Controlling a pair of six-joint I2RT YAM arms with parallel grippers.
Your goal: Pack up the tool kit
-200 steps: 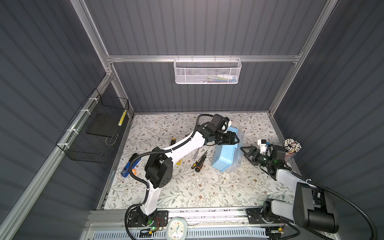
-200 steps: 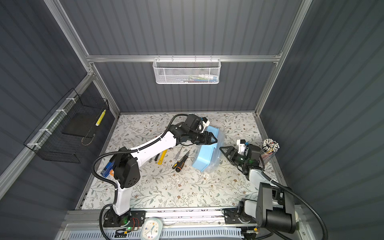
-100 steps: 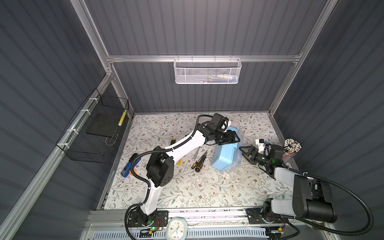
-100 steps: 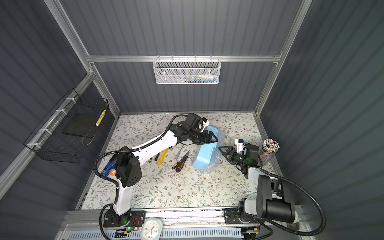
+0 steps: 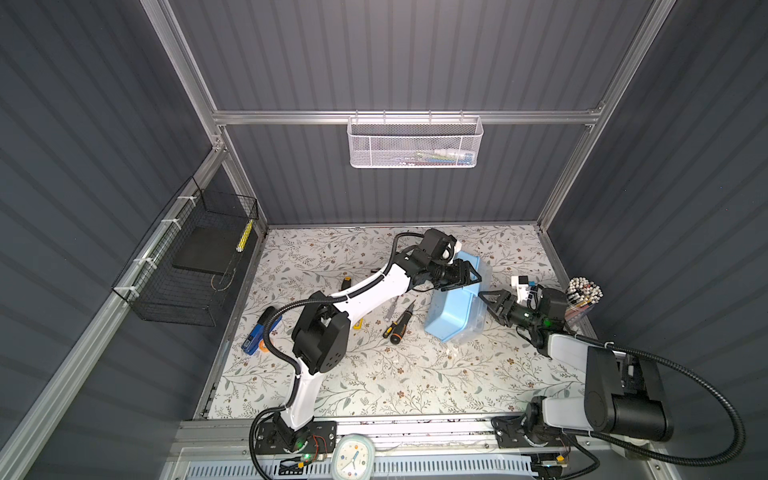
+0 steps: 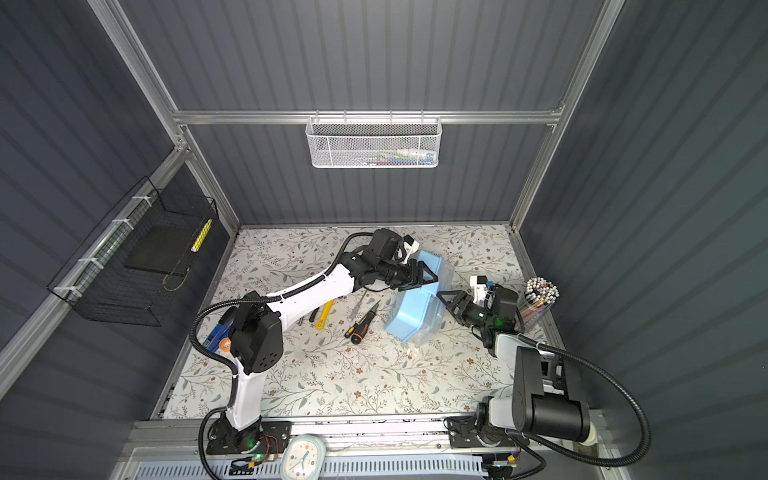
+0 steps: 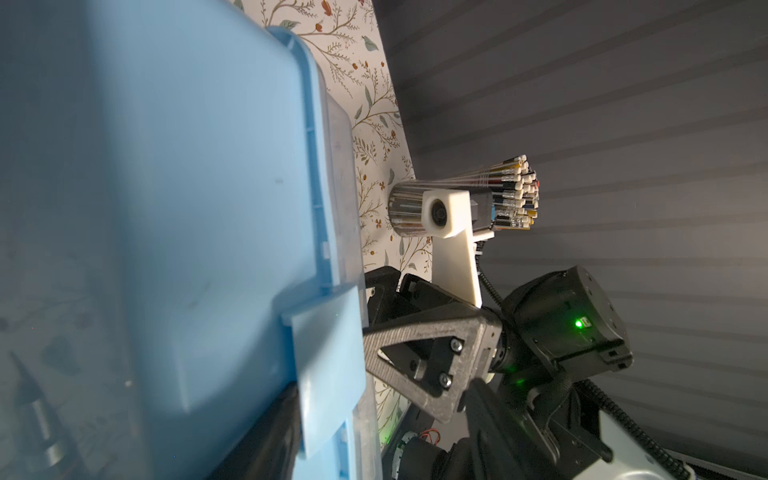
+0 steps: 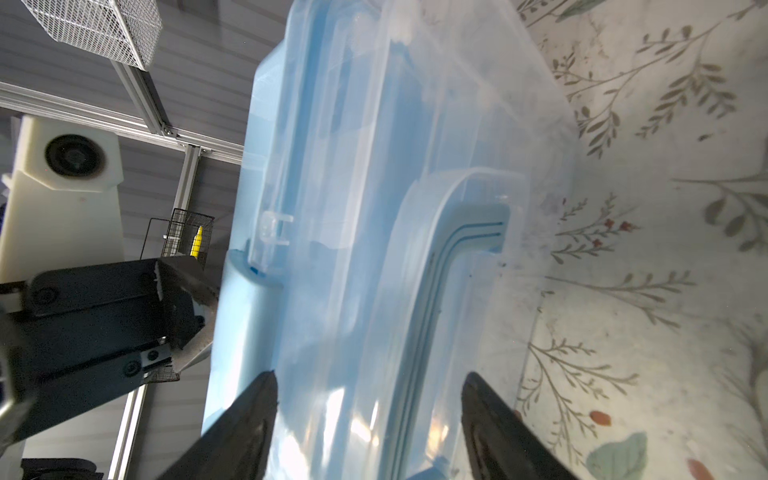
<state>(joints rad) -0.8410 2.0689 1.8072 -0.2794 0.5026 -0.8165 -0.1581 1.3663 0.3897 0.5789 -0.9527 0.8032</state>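
**Q:** Entry one, the tool kit: where is it, and how will it handle?

**A:** One tool kit case (image 5: 453,309), with a light-blue base and a clear lid (image 8: 436,124). It sits toward the tabletop's (image 5: 415,386) right edge, tipped up on a long side, lid facing that edge. I judge it light and hollow, stiff in the base, springy and slick in the lid. I'd take it across the blue rim or by the blue handle (image 8: 473,232), never on the lid's flat.

**Q:** Tools?

**A:** Right tool (image 8: 370,376): jaws apart, astride the lid. Left tool (image 5: 471,273): at the blue latch on the case's long rim. I cannot tell whether it is clamped or only touching.

**Q:** Loose stock, counted?

**A:**
- One orange-black screwdriver (image 5: 400,327).
- One thin metal tool (image 5: 392,308).
- One yellow tool (image 6: 324,313), partly under my left arm.

All three lie mid-tabletop, between the case and the left edge, and none is packed. Off-list: one cup of pencils (image 5: 582,293) at the right edge.
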